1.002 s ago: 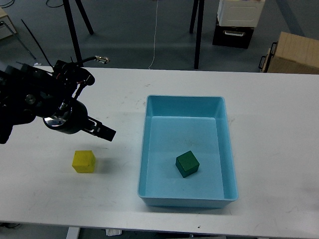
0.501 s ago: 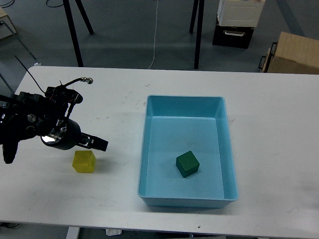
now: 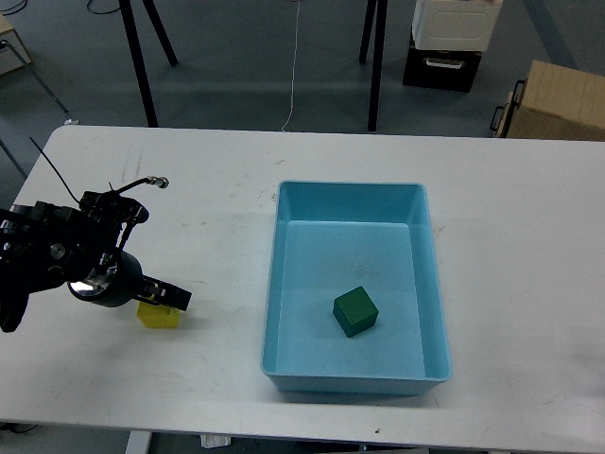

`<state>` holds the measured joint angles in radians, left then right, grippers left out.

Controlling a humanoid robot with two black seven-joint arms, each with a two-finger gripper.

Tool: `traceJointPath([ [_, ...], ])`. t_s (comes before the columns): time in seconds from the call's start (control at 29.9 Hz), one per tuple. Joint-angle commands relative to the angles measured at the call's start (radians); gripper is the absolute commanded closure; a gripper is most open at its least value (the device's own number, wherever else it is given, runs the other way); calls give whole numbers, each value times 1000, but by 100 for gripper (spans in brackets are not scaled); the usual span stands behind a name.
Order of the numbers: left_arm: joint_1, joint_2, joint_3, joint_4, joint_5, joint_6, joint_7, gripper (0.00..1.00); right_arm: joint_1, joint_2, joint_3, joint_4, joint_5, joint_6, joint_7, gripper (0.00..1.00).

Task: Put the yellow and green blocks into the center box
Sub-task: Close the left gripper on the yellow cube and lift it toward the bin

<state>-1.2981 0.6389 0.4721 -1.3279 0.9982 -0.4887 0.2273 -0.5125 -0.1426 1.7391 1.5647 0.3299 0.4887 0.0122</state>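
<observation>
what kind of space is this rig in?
Probably a robotics lab or workshop: a plain white table on a grey floor, black tripod legs behind it, and a wooden cabinet and storage bin on the floor.

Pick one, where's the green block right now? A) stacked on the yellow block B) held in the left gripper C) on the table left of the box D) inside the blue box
D: the green block sits on the floor of the blue box, toward its near half, while the left gripper is over at the yellow block on the table.
</observation>
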Motion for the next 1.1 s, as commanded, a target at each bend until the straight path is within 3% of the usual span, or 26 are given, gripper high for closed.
traceJointPath([
  [0.0, -1, 7, -20, -7, 20, 0, 0, 22, 0, 0, -1, -5, 0, 0, -2, 0],
  [0.03, -1, 7, -20, -8, 31, 0, 0, 37, 0, 0, -1, -5, 0, 0, -2, 0],
  [0.13, -4, 7, -20, -13, 54, 0, 14, 63, 0, 0, -1, -5, 0, 0, -2, 0],
  [0.2, -4, 8, -20, -22, 60, 0, 26, 88, 0, -2, -3, -5, 0, 0, -2, 0],
  [0.23, -1, 5, -20, -22, 60, 0, 32, 92, 0, 0, -3, -5, 0, 0, -2, 0],
  [0.87, -26, 64, -72, -60, 53, 0, 41, 100, -3, -3, -4, -5, -3, 0, -2, 0],
  [1.07, -240, 42, -119, -116, -67, 0, 40, 100, -1, -3, -6, -15, -3, 0, -2, 0],
])
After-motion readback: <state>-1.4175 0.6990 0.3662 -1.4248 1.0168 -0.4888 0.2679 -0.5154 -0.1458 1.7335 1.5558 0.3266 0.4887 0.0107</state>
